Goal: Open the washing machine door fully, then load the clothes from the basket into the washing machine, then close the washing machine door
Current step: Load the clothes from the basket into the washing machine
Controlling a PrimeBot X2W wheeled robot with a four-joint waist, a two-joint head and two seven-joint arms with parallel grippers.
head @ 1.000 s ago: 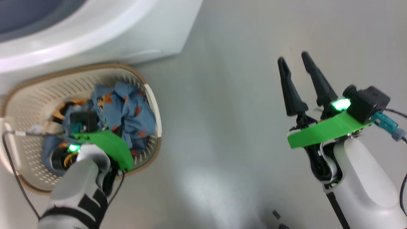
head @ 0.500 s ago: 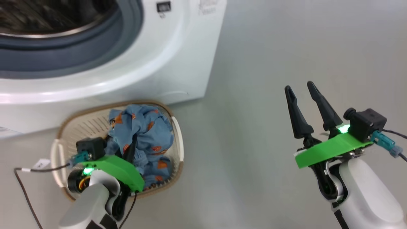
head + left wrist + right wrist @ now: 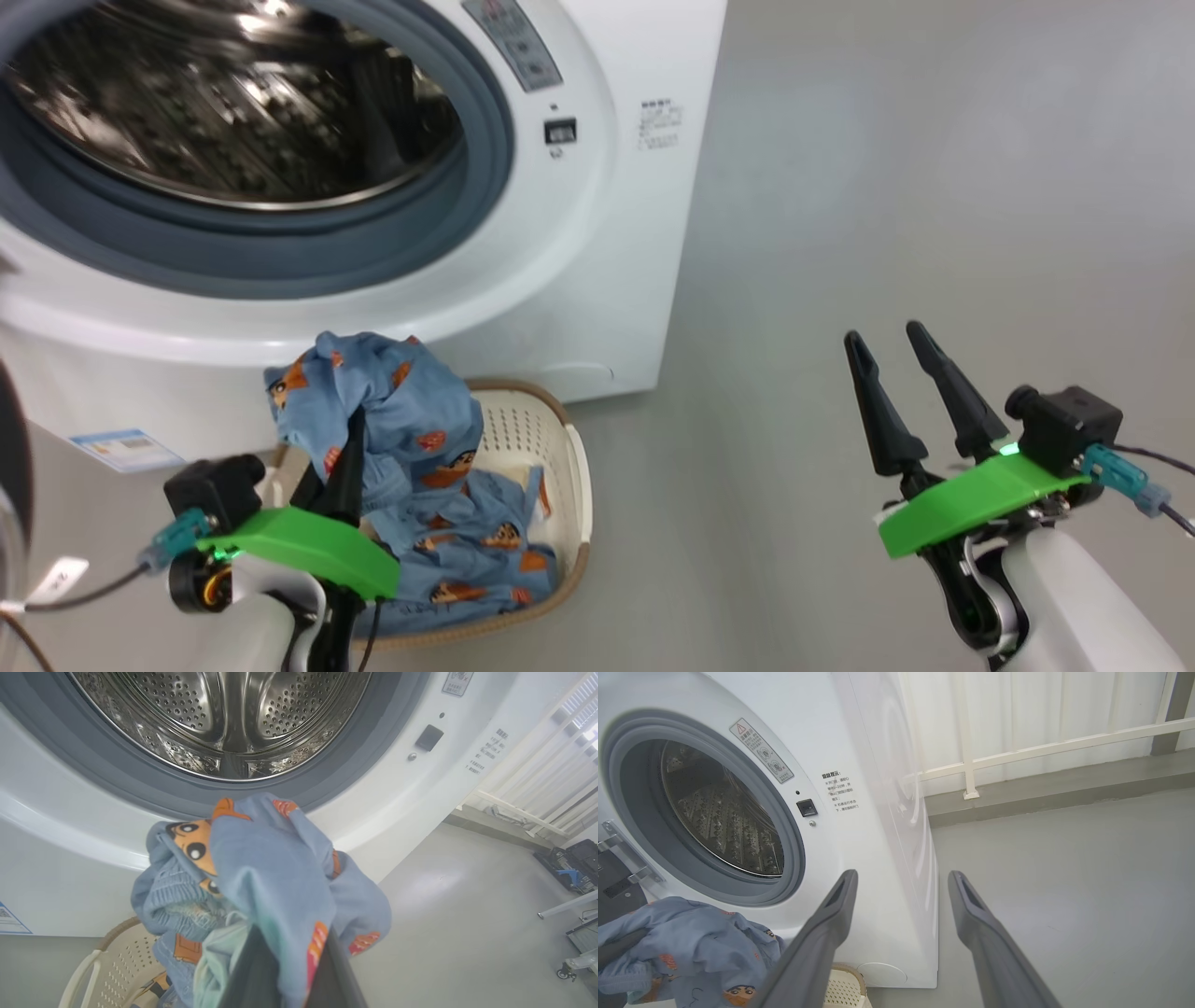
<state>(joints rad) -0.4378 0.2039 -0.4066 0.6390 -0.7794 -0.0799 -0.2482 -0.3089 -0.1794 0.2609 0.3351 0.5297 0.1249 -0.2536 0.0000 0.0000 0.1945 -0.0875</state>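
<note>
A bare grey floor (image 3: 840, 187) runs off to the right and far side, with a white railing (image 3: 1017, 751) along the back wall. The washing machine (image 3: 597, 233) fills the far left. Its mouth stands open: the grey rubber ring (image 3: 280, 252) and the steel drum (image 3: 233, 103) are in plain sight, and no fabric can be made out in the part of the drum on show. The washing machine door (image 3: 11, 448) is only a dark edge at the left margin, swung clear of the opening (whether fully, I cannot tell).

So the first step looks done and the loading is at its start. The left hand (image 3: 347, 448) is clamped tight on a bunch of the clothes (image 3: 401, 420), held up in front of the machine's lower front, just below the opening. The tail of the fabric trails down into the basket (image 3: 569, 467), which sits on the floor touching or just beside the machine's foot. The right hand (image 3: 883, 334) waits well apart on the right, fingers spread wide and holding nothing.

Left to do, by my reading: carry this bunch into the drum, clear whatever lies in the basket, then close the door.
</note>
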